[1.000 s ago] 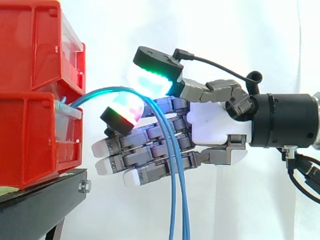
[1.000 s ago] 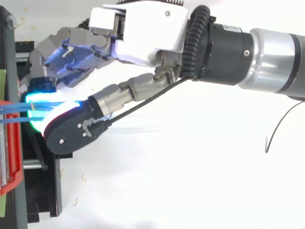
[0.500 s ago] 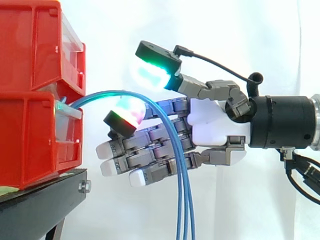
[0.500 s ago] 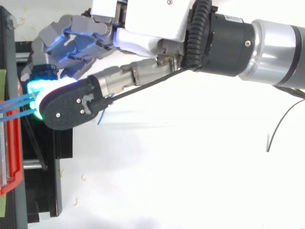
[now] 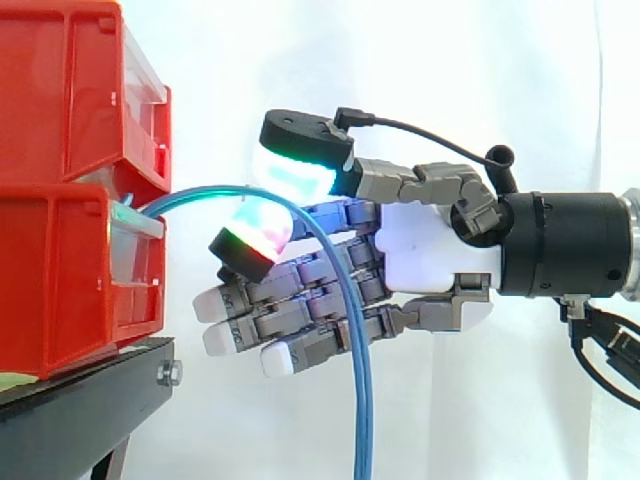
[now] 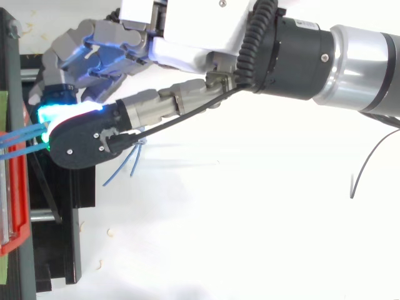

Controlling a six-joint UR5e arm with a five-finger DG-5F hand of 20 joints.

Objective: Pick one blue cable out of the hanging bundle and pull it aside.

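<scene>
Where the blue cable [image 5: 363,420] arches out of the red bin [image 5: 60,280] at the left and hangs straight down, the robot hand [image 5: 425,250] reaches in from the right. Its thumb and one glowing fingertip [image 5: 258,228] seem to pinch the top of the arch, though the contact is not clear. The other fingers lie straight behind the hanging part.
</scene>
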